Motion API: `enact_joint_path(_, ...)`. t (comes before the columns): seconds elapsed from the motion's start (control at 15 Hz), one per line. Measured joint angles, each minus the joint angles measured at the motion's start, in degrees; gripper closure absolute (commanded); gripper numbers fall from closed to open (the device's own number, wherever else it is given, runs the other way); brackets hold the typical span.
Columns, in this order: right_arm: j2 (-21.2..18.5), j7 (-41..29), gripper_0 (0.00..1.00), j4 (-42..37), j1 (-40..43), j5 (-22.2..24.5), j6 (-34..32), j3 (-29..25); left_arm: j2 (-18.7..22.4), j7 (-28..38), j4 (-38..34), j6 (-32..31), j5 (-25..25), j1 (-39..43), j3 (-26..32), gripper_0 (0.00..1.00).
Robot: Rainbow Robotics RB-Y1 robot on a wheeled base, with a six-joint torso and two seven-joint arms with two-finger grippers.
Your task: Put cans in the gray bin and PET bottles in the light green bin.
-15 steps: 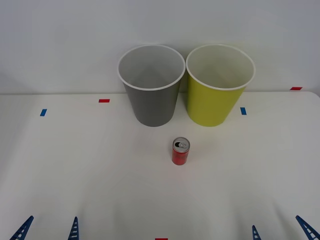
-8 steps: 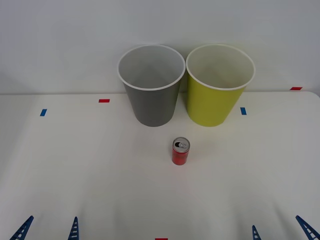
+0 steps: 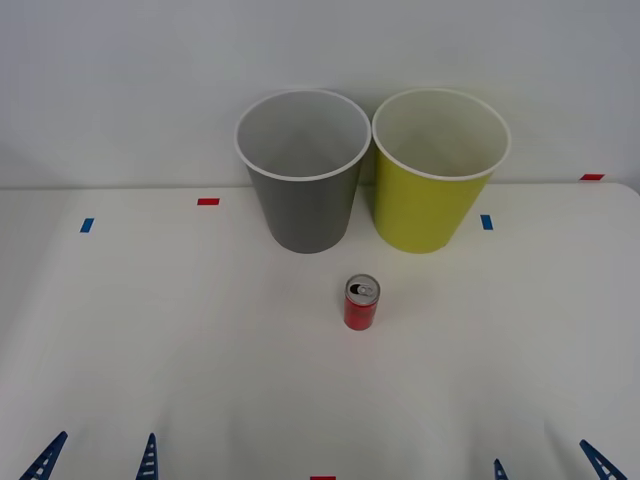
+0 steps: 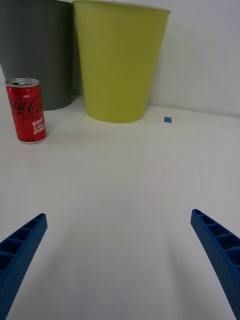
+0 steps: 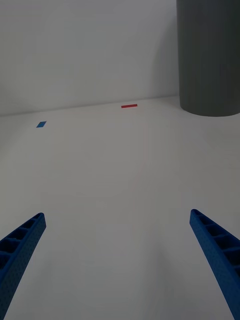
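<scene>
Two bins stand side by side at the back of the white table (image 3: 150,340): gray bin (image 3: 303,170) on the left, green bin (image 3: 438,170) on the right, rims almost touching. One red can (image 3: 361,302) sits upright just in front of them, between the two. Left gripper (image 3: 97,458) waits low at the near edge, fingers spread. Right gripper (image 3: 548,462) hangs likewise, fingers apart, holding nothing.

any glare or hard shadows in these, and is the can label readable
Front view: even soft light, no glare on the table, only a faint shadow beside the red can. Right wrist view: the can's white lettering reads clearly; the light green bin is evenly lit, and the right hand is open. Left wrist view: the gray bin looks dark but sharp, and the left hand is open.
</scene>
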Motion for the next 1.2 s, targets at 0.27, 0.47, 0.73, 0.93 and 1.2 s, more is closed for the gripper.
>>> enact_joint_path(0.27, -1.1, -1.2, 0.00, -0.1, -5.8, -0.3, 1.5, 4.8, 0.0, 0.0, 0.0, 0.0, 0.0, 0.0, 0.0, 0.00)
enact_joint_path(0.47, -2.2, -1.6, 0.00, -0.1, -11.0, -0.7, 3.9, 7.6, 0.0, 0.0, 0.0, 0.0, 0.0, 0.0, 0.0, 0.00)
enact_joint_path(0.73, -1.5, -2.3, 0.00, -0.1, -16.1, -1.0, 8.8, 8.8, 0.0, 0.0, 0.0, 0.0, 0.0, 0.0, 0.0, 0.00)
enact_joint_path(0.93, 0.3, -2.4, 0.00, -0.1, -20.0, -1.0, 13.3, 9.4, 0.0, 0.0, 0.0, 0.0, 0.0, 0.0, 0.0, 0.00)
enact_joint_path(1.2, 3.3, -2.5, 0.00, -0.1, -25.1, -0.8, 18.8, 9.6, 0.0, 0.0, 0.0, 0.0, 0.0, 0.0, 0.0, 0.00)
